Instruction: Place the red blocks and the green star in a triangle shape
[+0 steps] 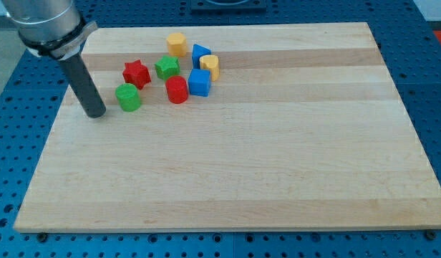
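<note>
My tip (96, 113) rests on the wooden board (228, 179) near its left edge, just left of a green cylinder (128, 97) and apart from it. A red star (135, 72) lies up and right of the tip. A green star (167, 68) sits right of the red star. A red cylinder (177, 90) lies just below the green star. These three stand close together in the upper left part of the board.
A blue cube (200, 82) touches the red cylinder's right side. A yellow block (177, 44), a blue block (200, 54) and another yellow block (210, 65) cluster above it. The blue perforated table (13, 143) surrounds the board.
</note>
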You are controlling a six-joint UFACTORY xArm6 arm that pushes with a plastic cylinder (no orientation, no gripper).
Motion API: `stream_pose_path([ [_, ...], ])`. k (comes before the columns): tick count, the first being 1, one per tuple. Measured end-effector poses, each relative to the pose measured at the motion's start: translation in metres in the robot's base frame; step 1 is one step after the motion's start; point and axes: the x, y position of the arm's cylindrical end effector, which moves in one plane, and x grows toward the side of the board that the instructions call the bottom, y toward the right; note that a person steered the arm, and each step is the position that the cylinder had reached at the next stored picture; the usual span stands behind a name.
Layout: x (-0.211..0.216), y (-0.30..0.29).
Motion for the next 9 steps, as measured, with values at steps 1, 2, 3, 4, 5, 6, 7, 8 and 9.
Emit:
stream_pose_path([
  [1,-0.012,0.001],
  [2,-0.016,0.001],
  [3,-0.055,-0.030],
  [4,-0.111,-0.040],
  [5,-0.131,-0.007],
  [6,-0.131,0.030],
  [7,-0.131,0.042],
  [8,-0.130,0.048],
  [9,-0.112,0.048],
])
